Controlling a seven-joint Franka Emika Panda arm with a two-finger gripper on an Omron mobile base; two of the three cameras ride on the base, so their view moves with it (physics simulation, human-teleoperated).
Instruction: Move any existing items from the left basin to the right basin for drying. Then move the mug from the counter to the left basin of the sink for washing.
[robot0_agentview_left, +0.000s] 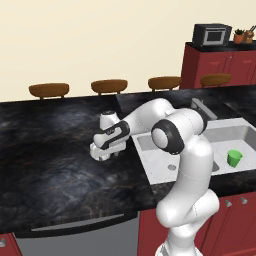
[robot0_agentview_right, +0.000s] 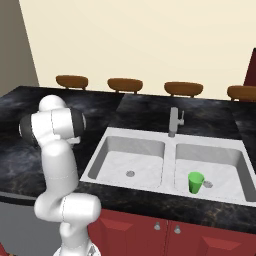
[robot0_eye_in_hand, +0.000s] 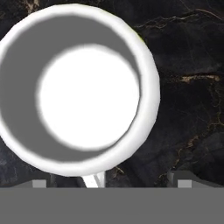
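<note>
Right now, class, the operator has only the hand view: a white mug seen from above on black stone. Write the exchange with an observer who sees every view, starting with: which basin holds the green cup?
Observer: The green cup stands upright in the right basin.
Operator: Where is my claw relative to the sink?
Observer: The claw hangs over the counter, to the left of the sink.
Operator: And the faucet?
Observer: The faucet stands on the back rim, in line with the divider between the two basins.
</note>
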